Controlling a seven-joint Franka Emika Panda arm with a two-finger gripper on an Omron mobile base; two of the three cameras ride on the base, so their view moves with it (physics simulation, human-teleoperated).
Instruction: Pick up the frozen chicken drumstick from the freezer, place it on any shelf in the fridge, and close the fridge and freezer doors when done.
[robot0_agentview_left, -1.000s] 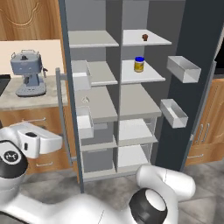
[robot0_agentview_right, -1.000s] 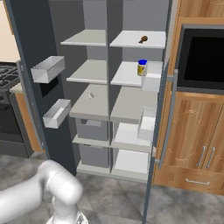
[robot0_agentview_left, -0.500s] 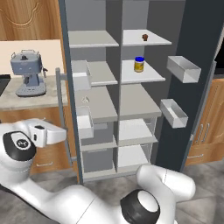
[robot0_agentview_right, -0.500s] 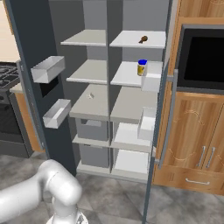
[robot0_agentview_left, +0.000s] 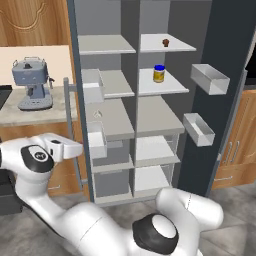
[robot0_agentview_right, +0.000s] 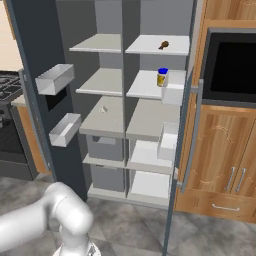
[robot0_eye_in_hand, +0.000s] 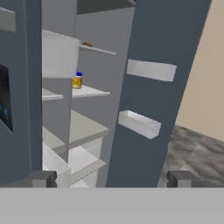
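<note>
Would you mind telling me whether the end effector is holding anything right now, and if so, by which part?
Nothing is held. The end effector is open with nothing between its fingertips, and the frozen chicken drumstick lies on the top shelf of the fridge.

A: Non-task items, left side?

B: Grey coffee machine (robot0_agentview_left: 32, 82) upright on a pale counter (robot0_agentview_left: 20, 114), wooden cabinet (robot0_agentview_left: 30, 20) above. Stove (robot0_agentview_right: 7, 82) at the far edge of the right base view.

A: Inside the unit?

B: Yellow jar (robot0_agentview_left: 159, 73) with blue lid, upright on the second board down, right half. Pale door bins (robot0_agentview_left: 210, 79), one above another, on the open dark door.

A: Right side?

B: Black oven (robot0_agentview_right: 231, 67) in a wooden cabinet, drawers (robot0_agentview_right: 220, 170) below with metal handles. Grey floor (robot0_agentview_right: 125, 225).
</note>
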